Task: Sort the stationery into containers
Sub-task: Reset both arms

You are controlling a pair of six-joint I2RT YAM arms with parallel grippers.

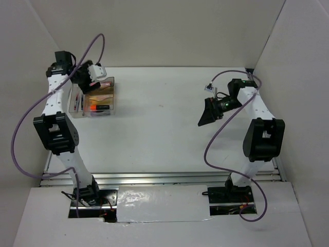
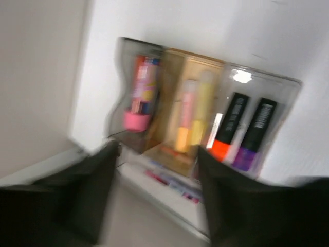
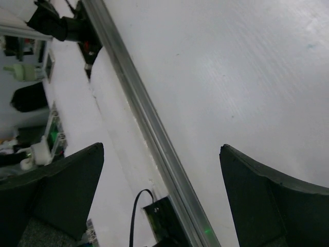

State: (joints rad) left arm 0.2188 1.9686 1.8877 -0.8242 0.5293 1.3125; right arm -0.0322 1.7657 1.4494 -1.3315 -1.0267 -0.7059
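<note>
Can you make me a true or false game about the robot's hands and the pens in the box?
1. The right hand holds a pen. False: it is open and empty.
2. The orange-capped highlighter lies beside the purple marker. True.
3. The tray sits in the middle of the table. False: it is at the far left.
4. The pink-capped tube is in the tray. True.

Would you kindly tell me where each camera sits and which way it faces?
Top external: above, behind the bases, looking down on the table; both arms show.
Left wrist: looks into the organiser tray past the open left pincer.
Right wrist: faces table and rail past the open right pincer.
Shared: first two show the tray.
</note>
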